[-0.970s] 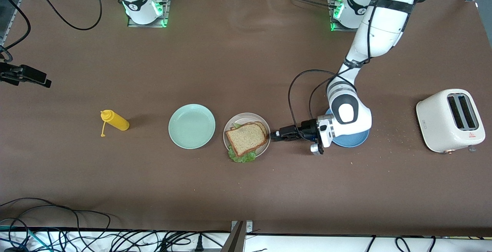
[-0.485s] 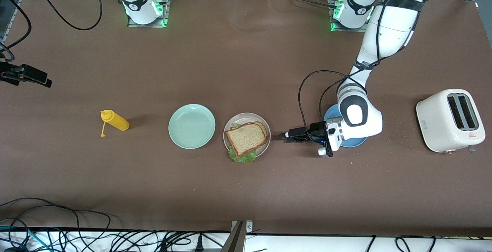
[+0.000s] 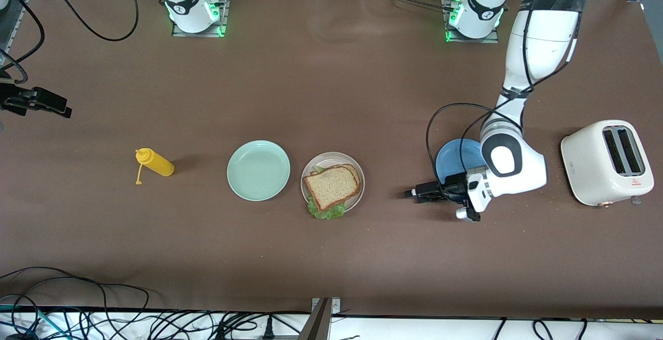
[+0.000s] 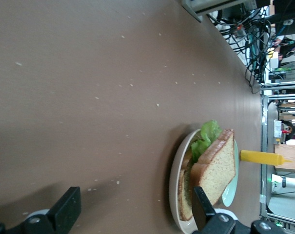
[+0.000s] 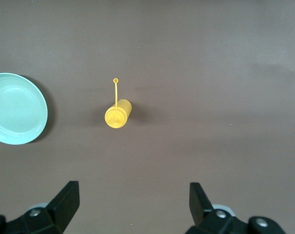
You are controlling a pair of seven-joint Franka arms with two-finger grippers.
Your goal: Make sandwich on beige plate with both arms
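Note:
The sandwich, two brown bread slices with green lettuce sticking out at the edge nearer the front camera, lies on the beige plate mid-table. In the left wrist view the sandwich sits on the beige plate ahead of the fingers. My left gripper hangs low over bare table between the beige plate and a blue plate, open and empty, well apart from the sandwich. My right gripper is open and empty, high over the table by the yellow bottle.
A mint-green plate lies beside the beige plate toward the right arm's end, and a yellow squeeze bottle lies past it. The blue plate and a white toaster are toward the left arm's end.
My left gripper has drawn back from the beige plate toward the left arm's end, uncovering most of the blue plate. The sandwich stays put. The right arm has not visibly moved.

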